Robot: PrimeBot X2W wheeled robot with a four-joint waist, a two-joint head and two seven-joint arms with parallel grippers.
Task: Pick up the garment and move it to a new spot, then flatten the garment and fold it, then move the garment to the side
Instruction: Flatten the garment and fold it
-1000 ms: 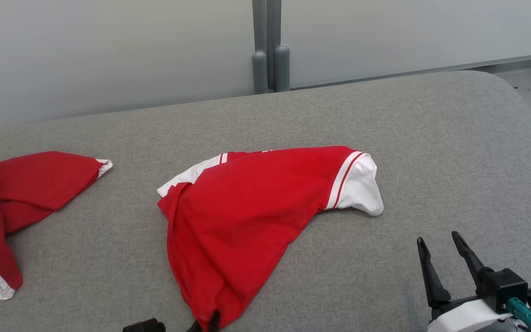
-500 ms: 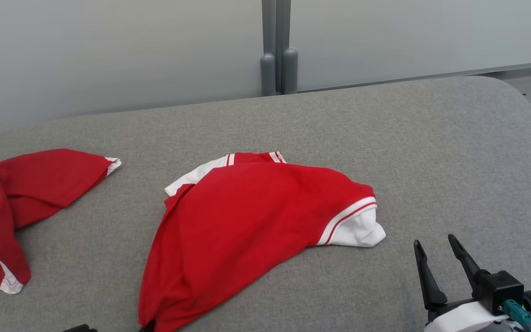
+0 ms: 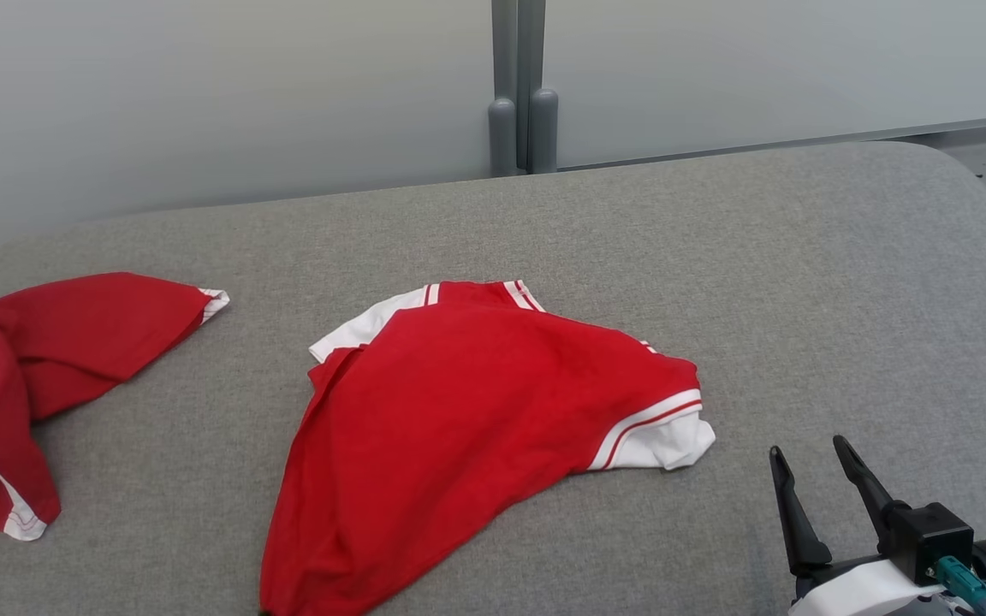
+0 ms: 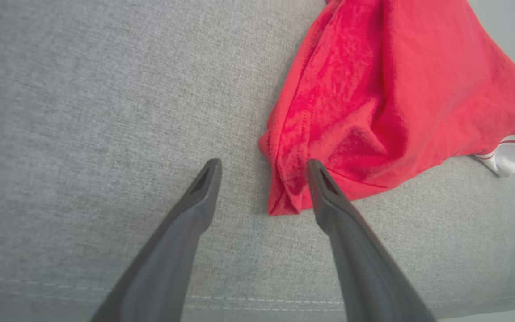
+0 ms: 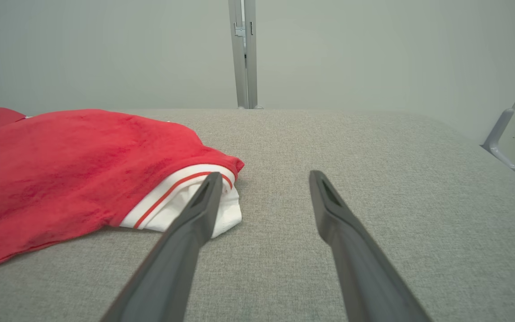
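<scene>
Cloth in the same red, a crumpled second garment with white striped trim (image 3: 56,359), lies at the far left of the grey fabric-covered tabletop (image 3: 801,282), well apart from both end effectors.

The left end effector (image 4: 264,161) is released. Its two long dark fingers stand wide apart just over the tabletop, with nothing clamped between them. The near corner of the red knit garment with white sleeves (image 3: 459,428) lies between the fingertips. It is bunched into small folds and sits close against the right-hand finger in the wrist view. Whether cloth and finger touch, I cannot tell. From that corner the garment spreads away ahead and to the right of this end effector.

It sits in the middle of the tabletop as a rough, unflattened triangle. One broad red panel is draped over the rest with soft creases. A white strip with red stripes shows at its far left edge.

A white sleeve (image 3: 664,436) with a red-striped band pokes out at the garment's right end, just ahead and to the left of the right end effector (image 3: 807,447). That end effector is also released and empty, its fingers parted low over bare tabletop and clear of the sleeve in the head view.

Straight beyond it, a pair of grey posts (image 3: 523,128) stands against pale wall panels (image 3: 202,103).
</scene>
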